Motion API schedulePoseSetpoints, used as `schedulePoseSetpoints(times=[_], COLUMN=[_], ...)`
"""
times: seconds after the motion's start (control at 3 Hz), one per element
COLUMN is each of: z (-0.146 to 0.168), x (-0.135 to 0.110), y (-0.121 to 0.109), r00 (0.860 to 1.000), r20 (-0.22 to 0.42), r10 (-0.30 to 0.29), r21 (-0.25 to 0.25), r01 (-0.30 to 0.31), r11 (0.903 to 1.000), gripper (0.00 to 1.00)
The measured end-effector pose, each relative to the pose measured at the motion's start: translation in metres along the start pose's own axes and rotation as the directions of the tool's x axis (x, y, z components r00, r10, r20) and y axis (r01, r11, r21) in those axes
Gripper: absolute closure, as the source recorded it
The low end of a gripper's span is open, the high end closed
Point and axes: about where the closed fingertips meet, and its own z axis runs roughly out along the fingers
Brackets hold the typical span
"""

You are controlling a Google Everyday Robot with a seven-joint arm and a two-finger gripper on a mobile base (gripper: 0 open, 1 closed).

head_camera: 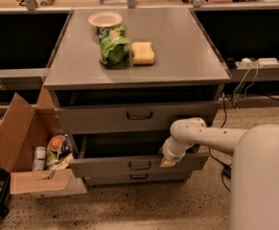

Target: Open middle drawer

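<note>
The middle drawer (100,167) of the grey cabinet (187,56) stands partly pulled out: its front panel sits forward of the slim bottom drawer (105,179) below it, and a dark gap shows its interior behind the panel. The taller top drawer (91,120) is also slightly out. The gripper (168,161) is at the top edge of the middle drawer's front, right of the small bar handle (140,165) and not on it; it is half open, but whether it is opening or pinching the panel edge cannot be told. The white arm (211,137) reaches in from the right. Whether the step in hand is pulling the drawer front or letting go of it cannot be told either. In any further pull, draw straight outward along the drawer's slide axis. Because contact is off-centre, keep sideways force low to avoid racking the drawer in its runners. Keep the wrist below the top drawer's overhanging front. Keep the path away from the cardboard box (14,133) on the floor just left of the cabinet.
</note>
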Motion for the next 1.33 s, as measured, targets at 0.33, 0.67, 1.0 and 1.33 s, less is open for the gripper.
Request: schedulePoseSetpoints(times=[0.33, 0.67, 1.0, 1.33], z=[0.0, 0.0, 0.0001, 0.0001], x=[0.0, 0.0, 0.0, 0.0], y=[0.0, 0.0, 0.0001, 0.0001], r00=[1.0, 1.0, 1.0, 1.0], r20=[0.0, 0.0, 0.0, 0.0], r10=[0.0, 0.0, 0.0, 0.0], r21=[0.0, 0.0, 0.0, 0.0], r01=[0.0, 0.0, 0.0, 0.0], r11=[1.0, 1.0, 1.0, 1.0], gripper=[0.26, 0.04, 0.0, 0.0])
